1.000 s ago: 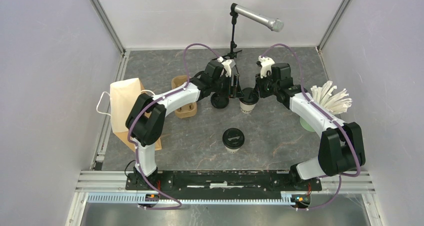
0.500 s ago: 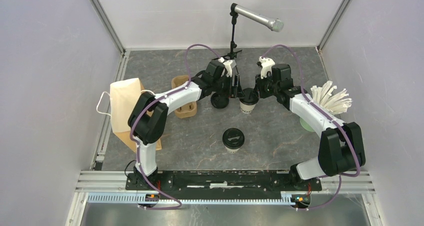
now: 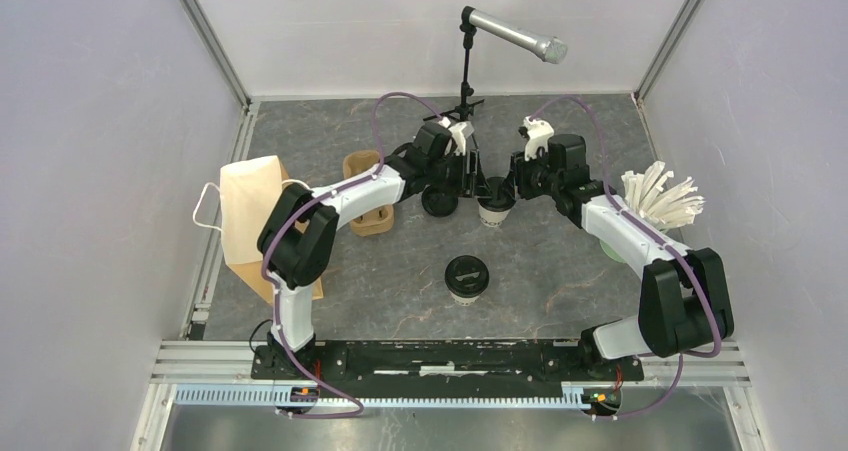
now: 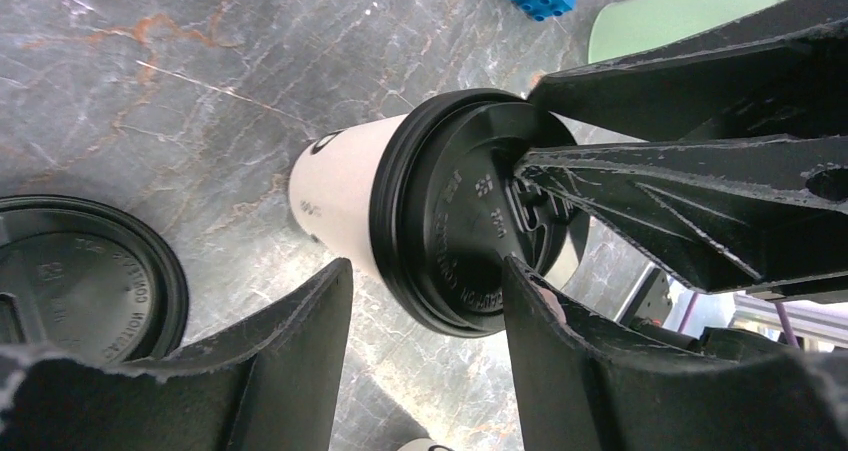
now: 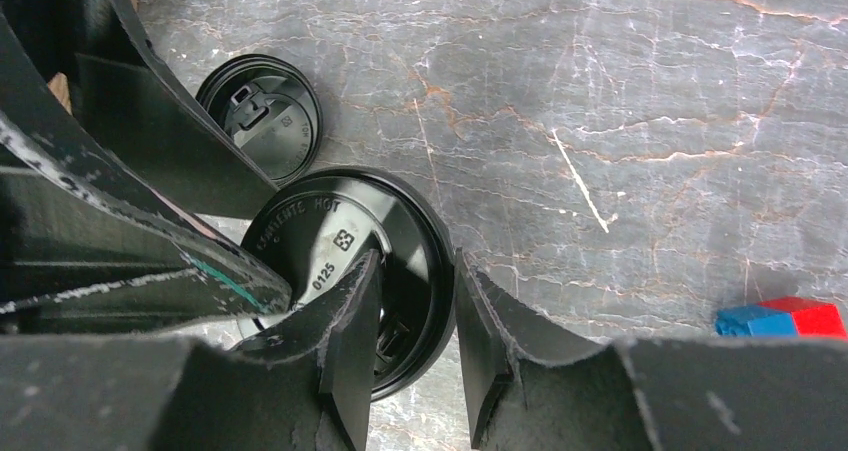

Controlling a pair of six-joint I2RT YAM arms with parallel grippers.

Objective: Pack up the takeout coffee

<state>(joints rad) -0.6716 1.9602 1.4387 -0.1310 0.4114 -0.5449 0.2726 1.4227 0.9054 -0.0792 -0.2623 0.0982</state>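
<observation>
Pale walls (image 3: 90, 121) enclose the grey marbled bench (image 3: 570, 271). My left arm (image 3: 345, 193) and right arm (image 3: 622, 223) stretch to its far middle, meeting at an upright takeout coffee cup (image 3: 496, 209), its sides mostly hidden. My left pincer (image 4: 428, 269) straddles it; whether it grips, I cannot tell. My right pincer (image 5: 416, 261) stands released over the black lid (image 5: 320, 226).

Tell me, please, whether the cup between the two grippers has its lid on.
On. The black lid covers the mouth of the white cup, its skirt over the rim; whether it is pressed fully home cannot be told.
</observation>
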